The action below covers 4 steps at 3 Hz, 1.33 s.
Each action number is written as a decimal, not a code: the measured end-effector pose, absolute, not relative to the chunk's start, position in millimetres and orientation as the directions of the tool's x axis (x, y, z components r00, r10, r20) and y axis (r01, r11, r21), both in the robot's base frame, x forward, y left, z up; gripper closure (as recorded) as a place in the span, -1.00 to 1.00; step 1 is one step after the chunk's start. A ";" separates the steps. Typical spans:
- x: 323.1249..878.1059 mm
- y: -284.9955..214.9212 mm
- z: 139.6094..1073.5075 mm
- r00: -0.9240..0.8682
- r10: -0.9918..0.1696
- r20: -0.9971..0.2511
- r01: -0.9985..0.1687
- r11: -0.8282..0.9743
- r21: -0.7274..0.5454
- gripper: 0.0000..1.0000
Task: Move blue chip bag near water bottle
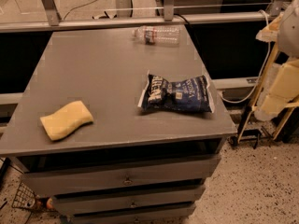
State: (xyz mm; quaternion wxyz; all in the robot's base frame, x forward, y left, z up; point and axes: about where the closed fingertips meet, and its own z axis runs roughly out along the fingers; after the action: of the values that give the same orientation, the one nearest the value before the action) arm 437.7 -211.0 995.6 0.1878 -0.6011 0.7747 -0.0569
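Observation:
The blue chip bag (177, 94) lies flat on the grey table top (93, 73), near its right front edge, with white lettering and white crimped ends. The water bottle (156, 35) lies on its side at the far edge of the table, behind the bag and well apart from it. My arm (285, 78) is at the right edge of the view, off the table. My gripper (253, 135) hangs beside the table's right front corner, to the right of the bag and above the table top, holding nothing that I can see.
A yellow wavy sponge (67, 119) lies at the front left of the table. The table has drawers (126, 181) below. A metal rail (140, 21) and a cable (243, 97) run behind and to the right. A wire basket (23, 199) sits on the floor at the left.

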 end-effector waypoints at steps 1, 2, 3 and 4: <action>437.7 -211.0 995.6 -0.207 -0.953 -0.223 -0.910 0.271 -0.314 -1.00; 437.7 -211.0 995.6 -0.207 -0.953 -0.223 -0.910 0.271 -0.314 -1.00; 459.5 -182.2 968.3 -0.166 -0.933 -0.319 -0.925 0.260 -0.279 -1.00; 483.8 -150.6 942.1 -0.117 -0.910 -0.399 -0.941 0.230 -0.250 -1.00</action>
State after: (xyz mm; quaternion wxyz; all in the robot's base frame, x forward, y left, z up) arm 483.8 -150.6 942.1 0.2403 -0.6195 0.7466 0.0322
